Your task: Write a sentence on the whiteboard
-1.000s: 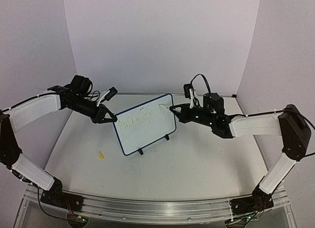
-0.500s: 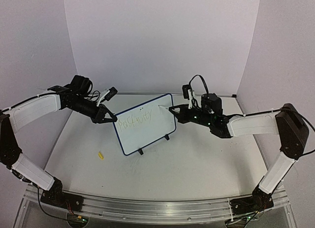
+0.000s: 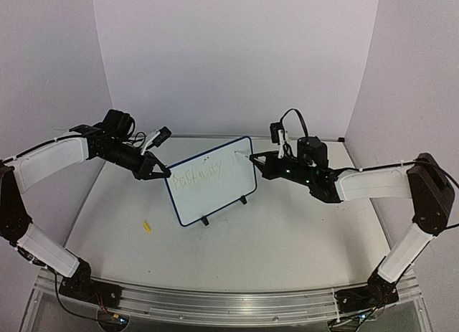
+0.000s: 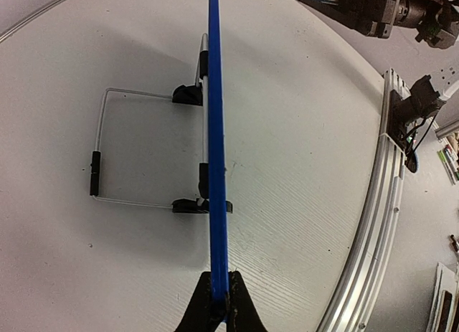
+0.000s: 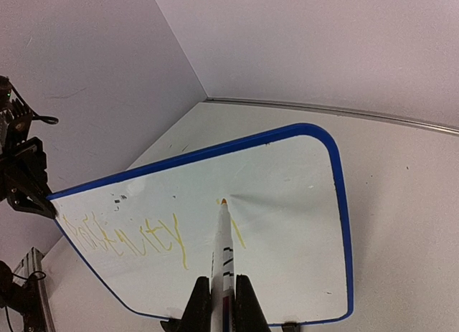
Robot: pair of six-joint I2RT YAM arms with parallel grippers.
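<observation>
Right wrist view: right gripper (image 5: 221, 290) clamped on marker (image 5: 224, 249), tip at the whiteboard (image 5: 287, 196), which stands on the table (image 3: 294, 235). Left gripper (image 4: 220, 303) pinches its edge. One line of the sentence (image 5: 133, 235) is written; judged partly complete.

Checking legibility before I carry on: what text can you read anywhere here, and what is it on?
"Positivity", roughly: faint yellow sentence on the whiteboard; its first letters are smeared, so uncertain.
Print on the marker barrel: too small to read.
Nothing else legible.
</observation>
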